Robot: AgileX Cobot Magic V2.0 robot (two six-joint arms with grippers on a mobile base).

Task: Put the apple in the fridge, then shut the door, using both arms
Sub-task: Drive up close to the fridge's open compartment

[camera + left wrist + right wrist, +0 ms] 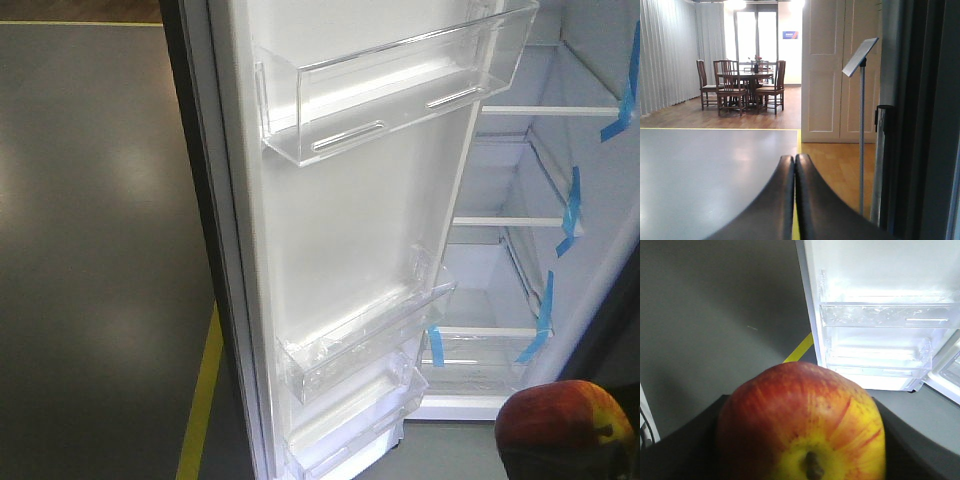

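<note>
The apple (800, 425), red with a yellow patch round its stem, fills the bottom of the right wrist view. My right gripper (801, 445) is shut on it, a black finger (680, 445) on each side. In the front view the apple (565, 420) sits at the bottom right, low in front of the fridge (520, 250), whose white shelves carry blue tape. The door (350, 230) stands wide open, its white inside and clear bins facing me. My left gripper (794, 162) is shut on nothing and points across the floor, a dark grey slab (930, 125) close on its right.
Grey floor (90, 250) with a yellow line (200, 400) lies left of the door. In the left wrist view there are a slim pole with a tilted sign (861, 125), white panelled doors (835, 70), and a dining table with chairs (742, 85) far back.
</note>
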